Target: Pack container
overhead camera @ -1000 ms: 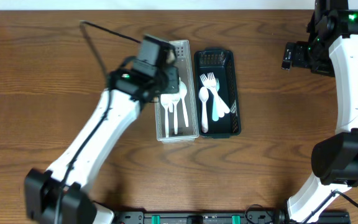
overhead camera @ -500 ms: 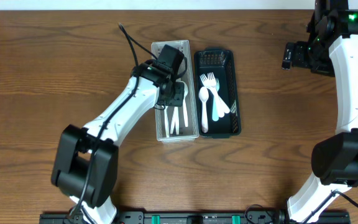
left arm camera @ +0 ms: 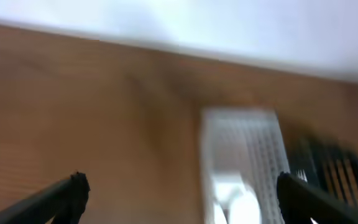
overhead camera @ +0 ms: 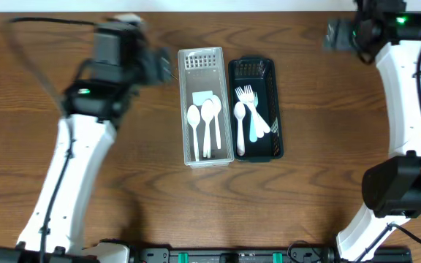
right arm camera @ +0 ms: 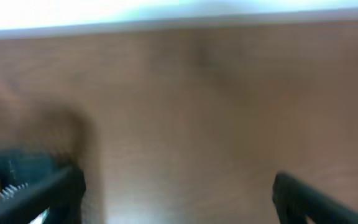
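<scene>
Between picks, left hand [left arm camera: 182, 193] and right hand [right arm camera: 176, 186] hang spread wide and empty above the desk [overhead camera: 327, 161], three spoons [overhead camera: 207, 111] lying in the white basket [overhead camera: 202, 60], so I'd guess drawing both arms back away from the baskets comes next.

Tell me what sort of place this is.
Probably a robotics lab bench, not a kitchen: a left arm and right arm work at a wooden table, with a white bin of plastic spoons beside a black bin holding forks.
</scene>
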Motion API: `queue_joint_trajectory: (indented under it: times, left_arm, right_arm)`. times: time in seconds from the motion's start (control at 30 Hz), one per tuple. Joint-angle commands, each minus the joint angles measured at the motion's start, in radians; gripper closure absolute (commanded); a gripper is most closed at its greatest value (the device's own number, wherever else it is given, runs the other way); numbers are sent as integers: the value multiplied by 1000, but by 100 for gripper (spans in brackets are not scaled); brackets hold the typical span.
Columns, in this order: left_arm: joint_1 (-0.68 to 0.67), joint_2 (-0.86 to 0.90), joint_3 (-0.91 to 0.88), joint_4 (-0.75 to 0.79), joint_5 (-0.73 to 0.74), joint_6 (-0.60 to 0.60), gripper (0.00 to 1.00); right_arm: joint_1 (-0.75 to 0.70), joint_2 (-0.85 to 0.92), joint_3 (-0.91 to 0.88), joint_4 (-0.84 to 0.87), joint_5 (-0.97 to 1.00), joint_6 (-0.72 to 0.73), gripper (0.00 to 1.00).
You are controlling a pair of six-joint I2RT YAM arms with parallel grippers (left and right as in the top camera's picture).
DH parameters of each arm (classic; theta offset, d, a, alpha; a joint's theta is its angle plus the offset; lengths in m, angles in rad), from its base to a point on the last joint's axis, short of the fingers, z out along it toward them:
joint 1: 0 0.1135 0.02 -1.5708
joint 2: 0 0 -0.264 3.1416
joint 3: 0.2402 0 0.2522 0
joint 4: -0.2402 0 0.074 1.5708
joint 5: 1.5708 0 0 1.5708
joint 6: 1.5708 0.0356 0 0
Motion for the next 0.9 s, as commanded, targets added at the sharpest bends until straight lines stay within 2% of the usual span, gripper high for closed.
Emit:
queue_joint_trajectory:
  times: [0.0, 0.1, 0.17, 0.33, 0.5, 0.6, 0.73, 0.87]
  left_arm:
    - [82, 18, 14, 100, -34, 12, 2]
    - [138, 38, 14, 193, -34, 13, 2]
    - [167, 37, 13, 235, -33, 32, 2]
    - [182, -43, -24, 245, -32, 39, 2]
    - [146, -211, -184, 360, -31, 61, 2]
    - [139, -344, -317, 462, -31, 62, 2]
    - [139, -552, -504, 594, -34, 62, 2]
    - [138, -766, -660, 655, -34, 104, 2]
  right_arm:
    - [32, 6, 4, 127, -3, -50, 1]
    - [40, 6, 4, 286, -1, -61, 1]
    - [33, -2, 4, 315, 5, -108, 1]
    - [-16, -58, 1, 163, -48, -178, 1]
    - [-91, -166, -49, 91, -157, -189, 1]
    - [-110, -294, -181, 134, -158, -216, 1]
    - [-110, -533, -449, 244, -157, -225, 1]
    - [-87, -792, -716, 333, -157, -225, 1]
